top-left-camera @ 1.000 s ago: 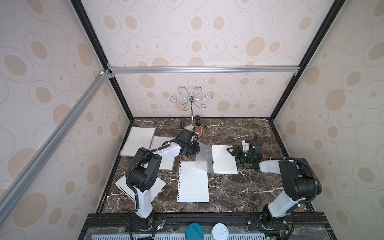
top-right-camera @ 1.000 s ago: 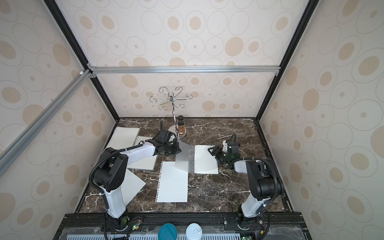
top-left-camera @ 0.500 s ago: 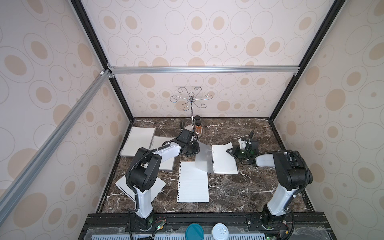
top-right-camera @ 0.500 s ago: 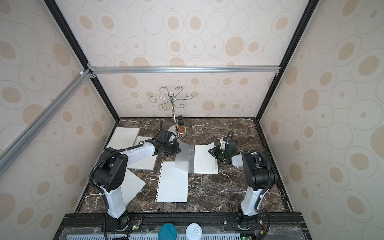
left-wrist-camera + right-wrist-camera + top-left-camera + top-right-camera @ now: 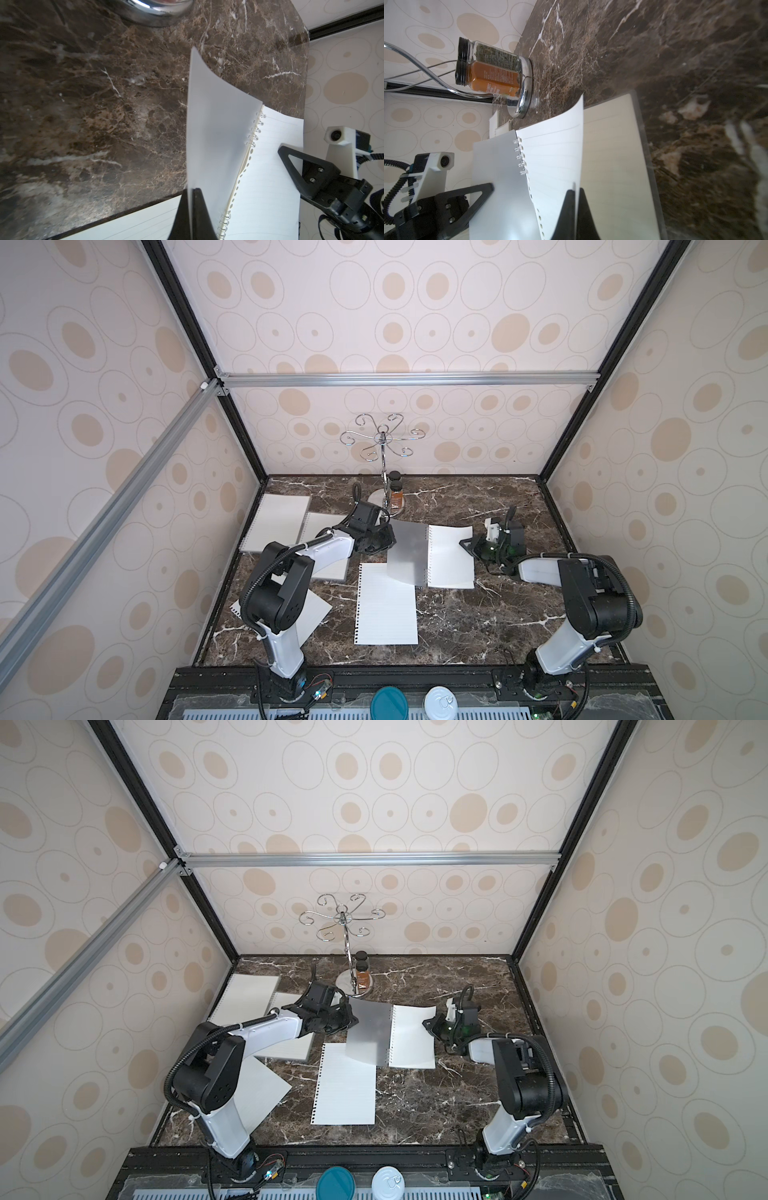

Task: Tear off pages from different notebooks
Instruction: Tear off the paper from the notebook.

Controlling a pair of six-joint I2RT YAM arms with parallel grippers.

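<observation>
An open notebook (image 5: 451, 568) (image 5: 413, 1048) lies mid-table in both top views. My left gripper (image 5: 388, 541) (image 5: 192, 191) is shut on the free edge of its translucent grey cover (image 5: 407, 551) (image 5: 218, 128) and holds it raised to the left of the wire coil. My right gripper (image 5: 465, 543) (image 5: 576, 188) is shut on the outer edge of the top page (image 5: 556, 149), which curls up off the pad. A loose page (image 5: 386, 605) (image 5: 345, 1085) lies flat in front of the notebook. Two more notebooks (image 5: 278, 518) (image 5: 328, 570) lie at the back left.
A chrome hook stand (image 5: 384, 506) with two spice jars (image 5: 397, 493) on its base stands just behind the left gripper. Another sheet (image 5: 316, 610) lies under the left arm near the left wall. A teal lid (image 5: 388, 703) and a white can (image 5: 440, 703) sit beyond the front rail.
My right gripper has shut on the top page's outer edge, so the page's far corner now curls up. The left gripper still holds the cover in the same place.
</observation>
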